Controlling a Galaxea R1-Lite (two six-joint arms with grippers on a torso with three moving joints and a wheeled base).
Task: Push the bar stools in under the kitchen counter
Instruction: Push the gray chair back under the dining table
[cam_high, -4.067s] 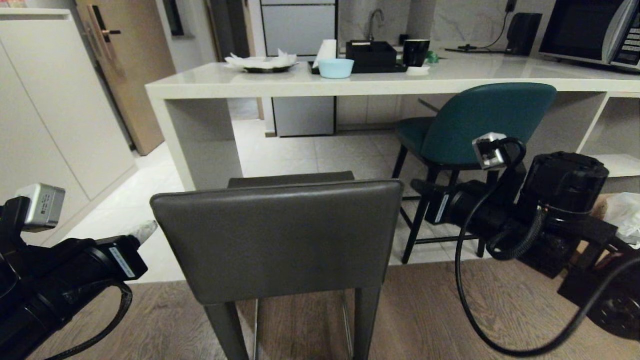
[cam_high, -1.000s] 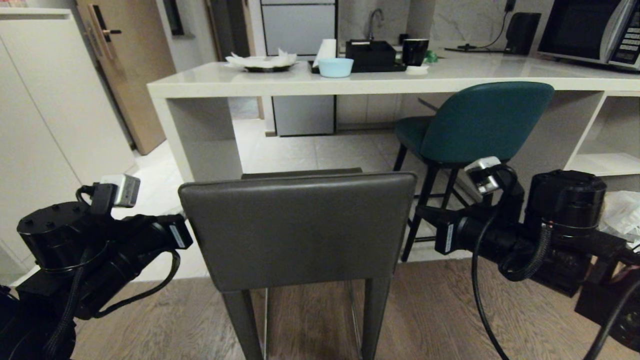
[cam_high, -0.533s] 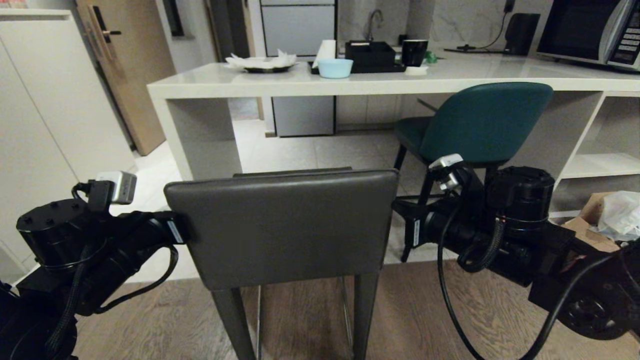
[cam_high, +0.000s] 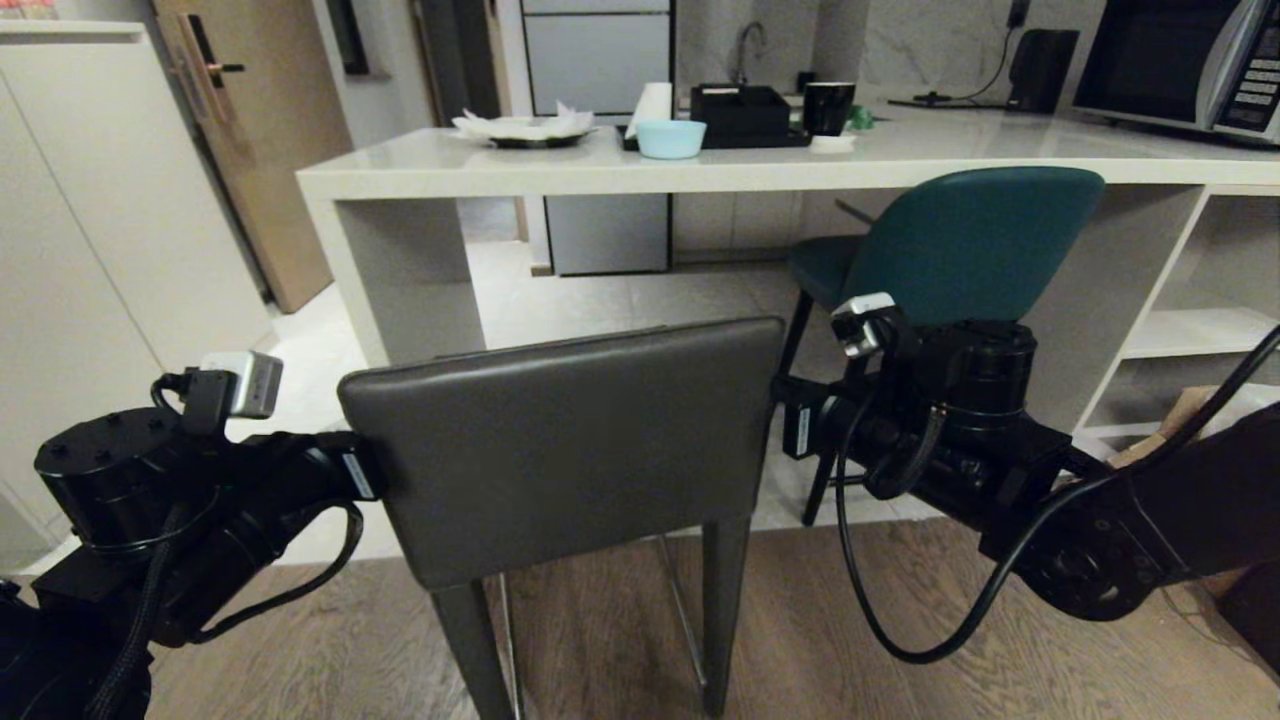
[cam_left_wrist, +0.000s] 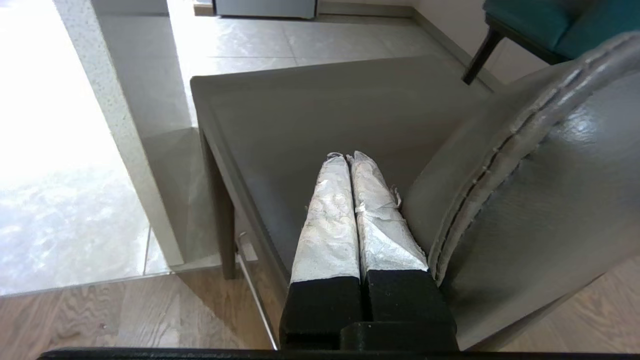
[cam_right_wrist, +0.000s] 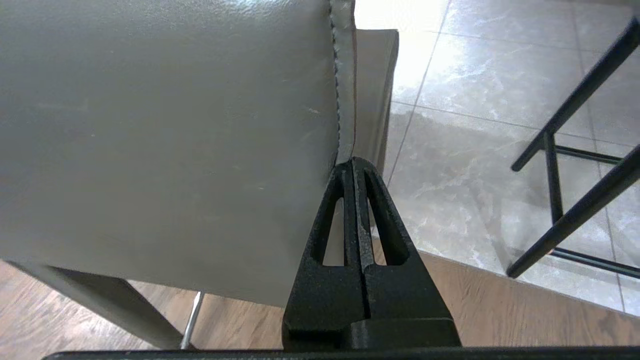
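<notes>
The dark grey bar stool (cam_high: 560, 440) stands close in front of me on the wood floor, its back turned slightly. My left gripper (cam_left_wrist: 346, 157) is shut, and its taped fingers lie along the left edge of the backrest (cam_left_wrist: 550, 175), above the seat (cam_left_wrist: 310, 110). My right gripper (cam_right_wrist: 352, 161) is shut too, tips against the seam at the backrest's right edge (cam_right_wrist: 345, 75). The teal bar stool (cam_high: 960, 240) sits partly under the cream kitchen counter (cam_high: 600, 175), further back on the right.
A slab side panel (cam_high: 410, 280) closes the counter's left end; white shelving (cam_high: 1190, 330) closes the right. On top stand a blue bowl (cam_high: 670, 137), a black mug (cam_high: 830, 105) and a microwave (cam_high: 1190, 60). Tall cabinets (cam_high: 90, 220) line the left.
Both arms have closed in on the grey stool's back, the right one swinging left to its right edge. The backrest has turned, its right side now further from me.
</notes>
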